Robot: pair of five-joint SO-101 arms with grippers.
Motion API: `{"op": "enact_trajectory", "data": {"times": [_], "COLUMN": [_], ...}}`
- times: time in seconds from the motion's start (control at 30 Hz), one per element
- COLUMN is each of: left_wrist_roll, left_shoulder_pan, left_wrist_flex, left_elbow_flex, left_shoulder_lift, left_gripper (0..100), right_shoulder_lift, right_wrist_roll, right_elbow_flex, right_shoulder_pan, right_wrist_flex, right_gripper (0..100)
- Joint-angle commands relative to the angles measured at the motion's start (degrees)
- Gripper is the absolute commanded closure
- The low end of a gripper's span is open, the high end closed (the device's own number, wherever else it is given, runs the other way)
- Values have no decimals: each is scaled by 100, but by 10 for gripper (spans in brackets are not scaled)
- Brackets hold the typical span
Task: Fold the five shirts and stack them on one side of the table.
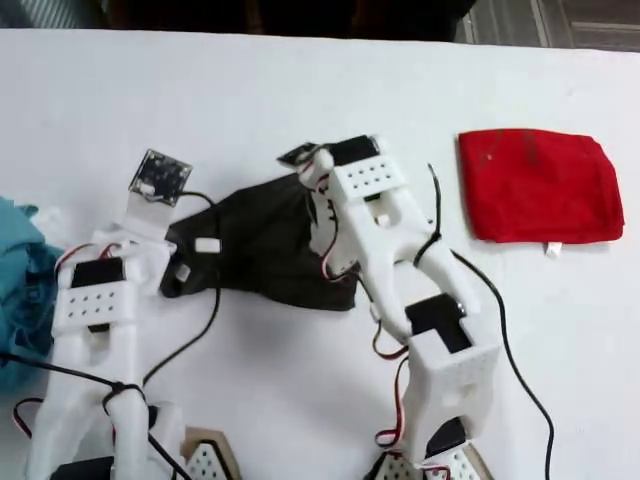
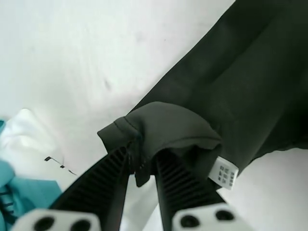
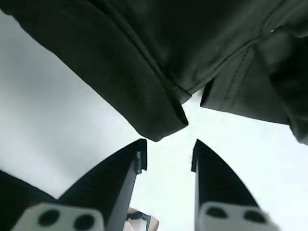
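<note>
Centrally on the white desk point(image 1: 250, 90) lies one crumpled black shirt point(image 1: 260, 250), its long axis running left to right between the two arms. One folded red shirt point(image 1: 540, 185) sits far right, and a teal shirt heap point(image 1: 20, 290), number unclear, is at the left edge. The left gripper point(image 2: 143, 156) is pinched tight on the black shirt's left end, while the right gripper point(image 3: 169, 144), jaws parted and holding nothing, hangs just short of its far right edge, making that arm the nearer for that side.
</note>
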State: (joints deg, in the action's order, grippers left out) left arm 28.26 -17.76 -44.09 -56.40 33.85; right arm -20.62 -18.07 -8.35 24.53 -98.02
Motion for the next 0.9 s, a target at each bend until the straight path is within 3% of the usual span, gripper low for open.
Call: {"op": "enact_trajectory", "data": {"times": [0.0,0.37,0.57,0.87], "left_wrist_roll": [-18,-9,-9,-9], "left_shoulder_pan": [88,88,88,88], "left_wrist_flex": [70,70,70,70], "left_elbow_flex": [40,40,40,40], "left_shoulder_lift": [0,0,0,0], "left_gripper": [973,973,973,973], "right_shoulder_lift": [-101,-514,-523,-523], "right_wrist_roll": [158,316,316,316], "right_elbow_flex": [0,-44,9,0], "right_shoulder_pan": [75,84,75,57], "right_wrist_flex": [207,505,400,242], "right_gripper": [841,844,981,929]}}
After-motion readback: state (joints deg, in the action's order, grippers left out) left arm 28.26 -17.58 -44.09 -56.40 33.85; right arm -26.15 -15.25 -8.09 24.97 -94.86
